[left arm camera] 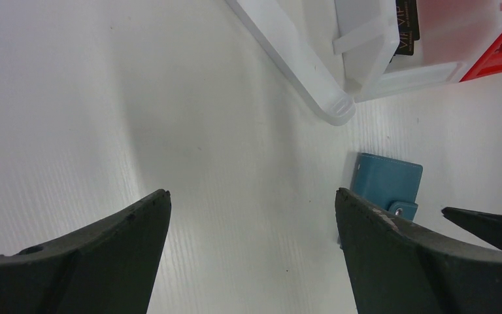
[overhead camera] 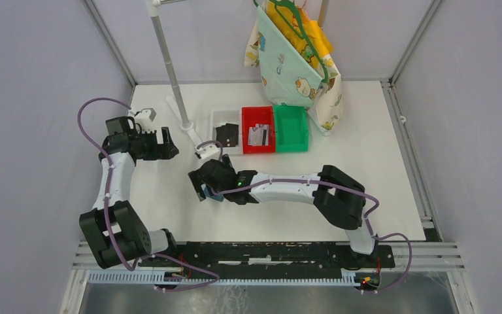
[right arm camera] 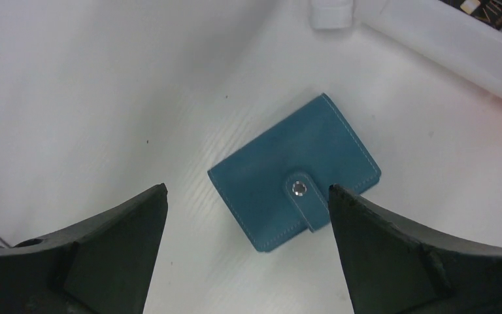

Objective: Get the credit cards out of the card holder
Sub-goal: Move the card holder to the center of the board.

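Lying flat on the white surface is the card holder, a small teal-blue wallet, folded shut. Its snap tab is pressed down with a shiny silver button on it. The right claw hangs right over the card holder with its two dark fingers spread wide, one on each side, and it holds nothing. From the top view, the right arm covers most of the card holder, so only a bit of blue peeks out. Just past the card holder is the white foot of a tall pole stand, and its round end comes close to the wallet but does not touch it. Behind that sit three little boxes in a row: a clear box with a black flat piece inside, a red box with a pale card that has a dark stripe, and a green box. A cloth bag with cartoon pictures hangs at the back. The left claw is off to the left side, well apart from the wallet, with fingers spread and nothing between them.
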